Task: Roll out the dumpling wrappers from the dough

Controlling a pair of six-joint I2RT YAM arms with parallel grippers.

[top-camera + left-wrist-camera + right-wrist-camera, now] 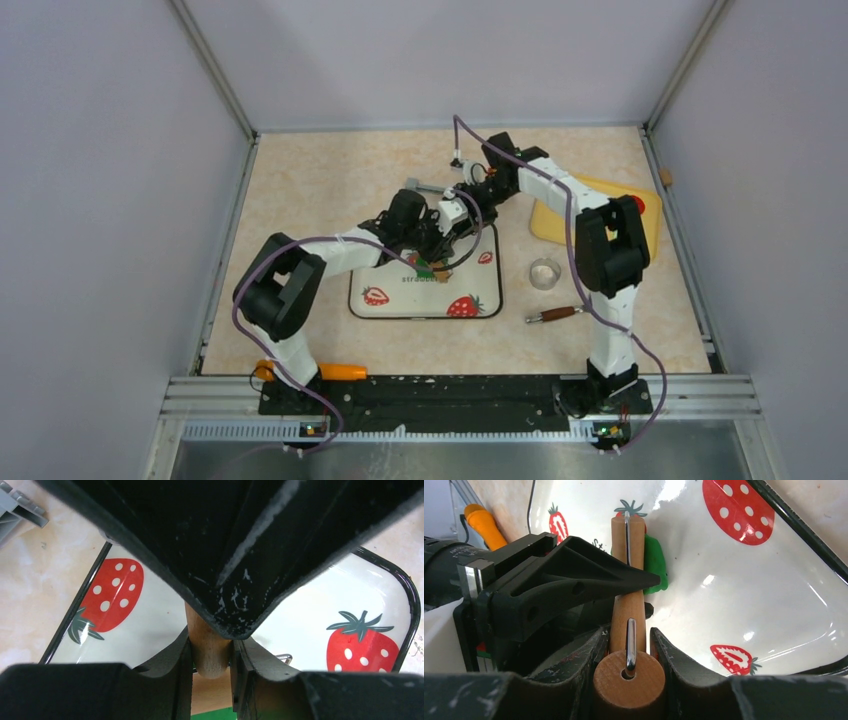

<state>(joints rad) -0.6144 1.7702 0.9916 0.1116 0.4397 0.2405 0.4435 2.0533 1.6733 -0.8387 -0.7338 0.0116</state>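
Dough (pixel 655 565) under pin (pixel 626 607) — tray (pixel 774 580) centre

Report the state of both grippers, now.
Left gripper: closed, holding the wooden rolling pin.
Right gripper: closed, holding the other end of it.

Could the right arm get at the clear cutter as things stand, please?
Probably not yet: the clear cutter lies unobstructed beside the tray, but the right gripper is shut on the wooden roller.
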